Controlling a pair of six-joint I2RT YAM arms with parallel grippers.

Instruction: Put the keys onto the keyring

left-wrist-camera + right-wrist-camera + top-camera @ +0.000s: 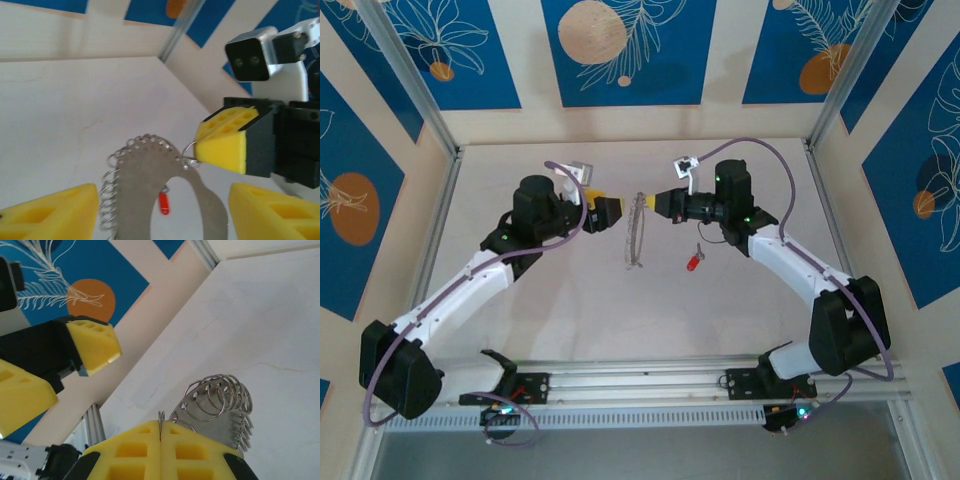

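The keyring [135, 175] is a flat grey metal horseshoe plate with several silvery split rings threaded along its edge. My right gripper [160, 432] is shut on one small ring at the plate's top and holds it up between the two arms [636, 240]. My left gripper [161, 216] is open, with a yellow pad on each side of the plate and touching neither. The key [693, 262], tiny with a red head, lies on the table under the right arm. Through the plate's opening the key [164, 204] is also visible.
The white table [560, 300] is boxed in by cream and blue walls with metal posts [415, 85] at the back corners. The two wrists nearly meet at mid-table, my left gripper [610, 213] facing my right gripper [655, 203].
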